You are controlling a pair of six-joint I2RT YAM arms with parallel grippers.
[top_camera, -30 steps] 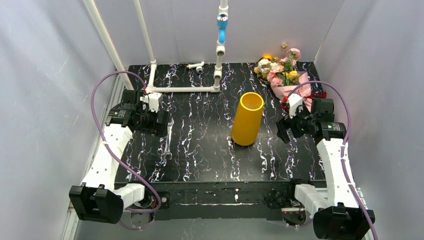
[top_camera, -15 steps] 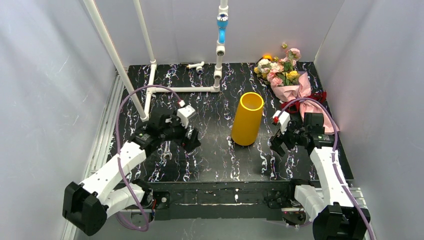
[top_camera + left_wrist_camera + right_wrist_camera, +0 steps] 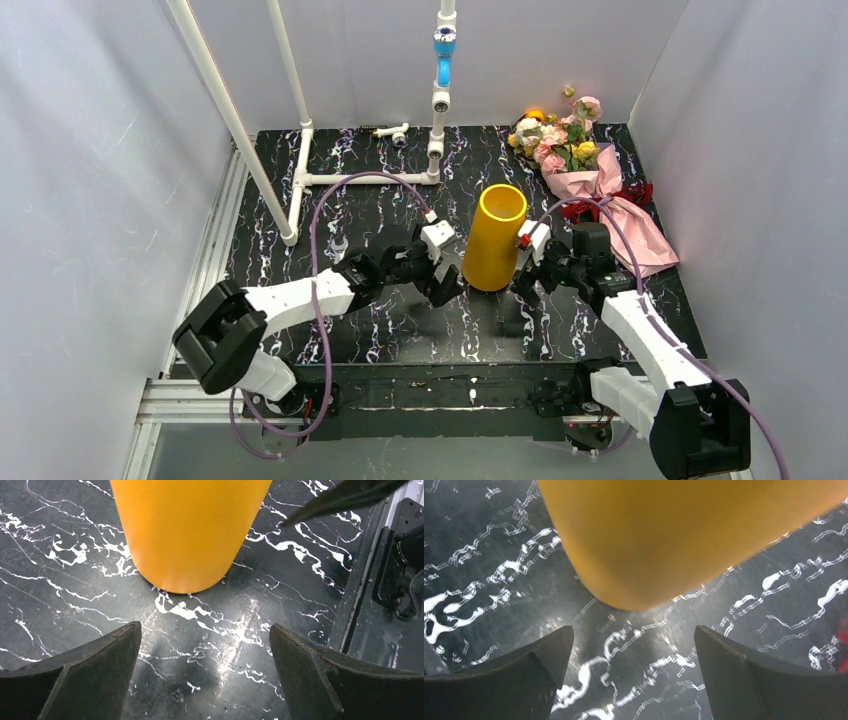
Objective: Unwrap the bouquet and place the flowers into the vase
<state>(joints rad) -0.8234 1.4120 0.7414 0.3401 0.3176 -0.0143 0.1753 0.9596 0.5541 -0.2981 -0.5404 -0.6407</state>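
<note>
The mustard-yellow vase [image 3: 495, 237] stands upright mid-table; its base fills the top of the left wrist view [image 3: 187, 530] and the right wrist view [image 3: 684, 535]. My left gripper [image 3: 446, 285] is open, just left of the vase's foot [image 3: 205, 635], nothing between its fingers. My right gripper [image 3: 521, 285] is open too, just right of the vase [image 3: 634, 635], also empty. The bouquet [image 3: 590, 185] lies at the back right, still wrapped in pink paper with a dark red ribbon [image 3: 630, 193]; its flowers [image 3: 555, 138] point toward the back wall.
A white pipe frame [image 3: 365, 178] with a blue section [image 3: 443, 60] stands at the back. A slanted white pole [image 3: 230, 120] rises at the left. A wrench [image 3: 338, 243] lies beneath the left arm. The table's front edge [image 3: 370, 580] is close.
Both arms have swung inward from the table's sides to either side of the vase. The grippers stayed open. The bouquet and vase have not moved.
</note>
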